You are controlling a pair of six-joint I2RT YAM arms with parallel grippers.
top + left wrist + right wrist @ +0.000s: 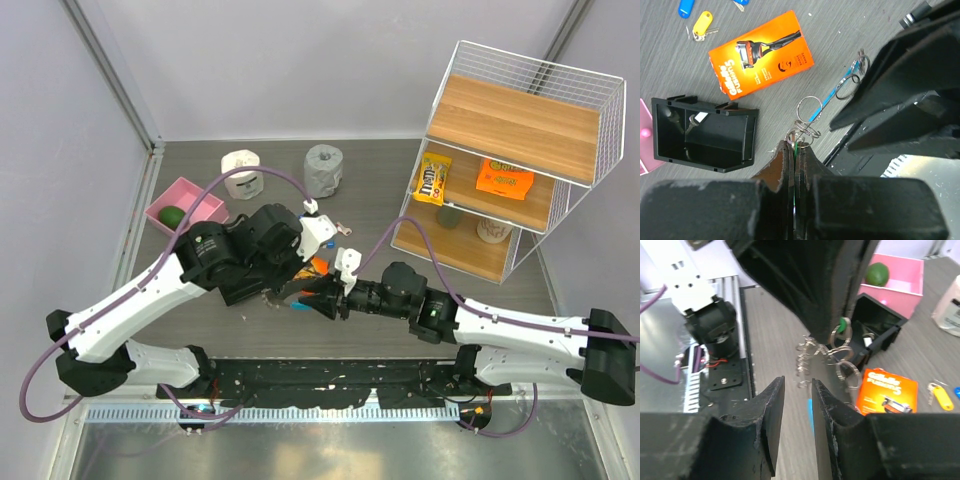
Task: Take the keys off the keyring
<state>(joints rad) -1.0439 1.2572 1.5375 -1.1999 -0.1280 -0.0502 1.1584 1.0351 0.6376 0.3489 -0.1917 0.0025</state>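
My left gripper (795,145) is shut on a thin green tag (843,325). From that tag hangs a jagged grey metal bunch of wire rings and keys (806,362), held above the table. In the left wrist view the rings (805,120) join the keyring (832,95), a slim light-blue band that runs to another ring and small grey pieces (860,62). My right gripper (797,382) is open, its jaws a finger's width apart, just below and short of the bunch, with nothing between them. Both grippers meet at the table's front centre (310,292).
An orange razor box (762,52) and an open black box (705,132) lie beside the grippers. A yellow tagged piece (702,24) and a blue one (686,7) lie further off. A pink tray (185,207), two rolls (323,168) and a wire shelf (520,150) stand at the back.
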